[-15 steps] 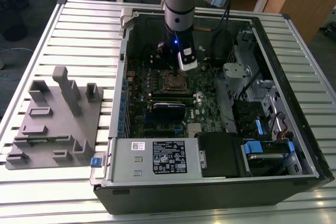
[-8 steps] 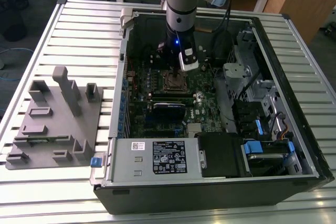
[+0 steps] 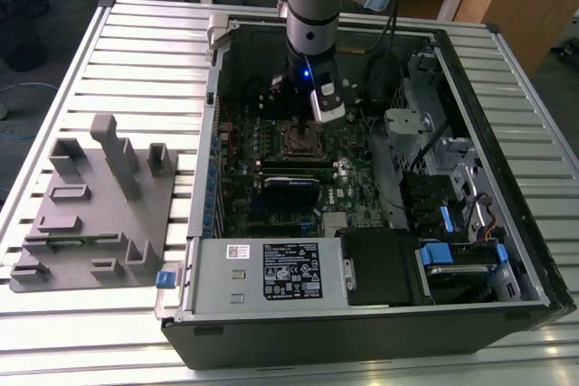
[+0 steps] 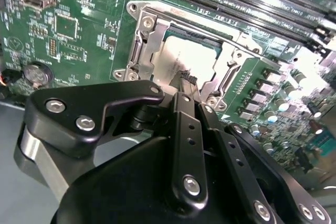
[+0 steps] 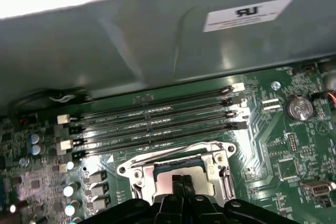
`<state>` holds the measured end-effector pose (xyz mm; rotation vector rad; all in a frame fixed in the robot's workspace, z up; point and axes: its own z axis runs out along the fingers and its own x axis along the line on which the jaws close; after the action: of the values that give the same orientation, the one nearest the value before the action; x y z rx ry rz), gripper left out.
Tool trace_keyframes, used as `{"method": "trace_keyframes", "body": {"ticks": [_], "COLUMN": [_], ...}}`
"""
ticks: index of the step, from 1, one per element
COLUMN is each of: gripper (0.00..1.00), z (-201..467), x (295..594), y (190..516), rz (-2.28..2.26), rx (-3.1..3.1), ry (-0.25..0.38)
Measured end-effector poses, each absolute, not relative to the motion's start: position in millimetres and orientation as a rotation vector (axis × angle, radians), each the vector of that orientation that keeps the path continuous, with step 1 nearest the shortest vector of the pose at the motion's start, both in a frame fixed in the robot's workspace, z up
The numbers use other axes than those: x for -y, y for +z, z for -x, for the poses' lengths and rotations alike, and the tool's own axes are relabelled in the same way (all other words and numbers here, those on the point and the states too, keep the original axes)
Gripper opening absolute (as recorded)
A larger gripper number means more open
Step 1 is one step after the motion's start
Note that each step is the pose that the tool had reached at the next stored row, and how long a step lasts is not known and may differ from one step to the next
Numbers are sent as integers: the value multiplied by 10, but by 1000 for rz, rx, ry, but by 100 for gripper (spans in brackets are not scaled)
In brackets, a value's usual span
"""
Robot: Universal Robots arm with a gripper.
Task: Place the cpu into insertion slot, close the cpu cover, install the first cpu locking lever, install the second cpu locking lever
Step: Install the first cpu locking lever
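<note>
Gripper [image 4: 185,80] sits right over the insertion slot [image 4: 137,51], fingers pinched together with nothing between them, tips just above the cpu [image 4: 178,59]. The cpu is seated in the slot with the cpu cover [image 4: 152,35] down around it. Past the slot run the long black memory slots [image 5: 157,116].

Gripper [image 4: 185,81] hangs right over the cpu cover [image 4: 152,45], fingertips pressed together, a sliver of air beneath them. Just beyond the tips, the long black memory slots [image 5: 157,116] run in a tight rank, and past those the grey case wall [image 5: 157,40] rises and blocks that way. To one side of the jaws, a row of upright capacitors [image 4: 273,114] crowds the socket. On the other side the green board [image 4: 68,24] lies low and flat.
</note>
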<state>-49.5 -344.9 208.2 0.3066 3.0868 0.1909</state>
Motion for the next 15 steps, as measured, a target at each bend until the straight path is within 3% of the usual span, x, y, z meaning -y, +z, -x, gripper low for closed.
{"method": "trace_keyframes", "body": {"ticks": [8, 15], "gripper": [11, 11], "z": [494, 495], "x": [3449, 3450], "y": [2082, 2083], "rz": [-179, -25], "rx": [-3101, -3110], "ry": [112, 113]}}
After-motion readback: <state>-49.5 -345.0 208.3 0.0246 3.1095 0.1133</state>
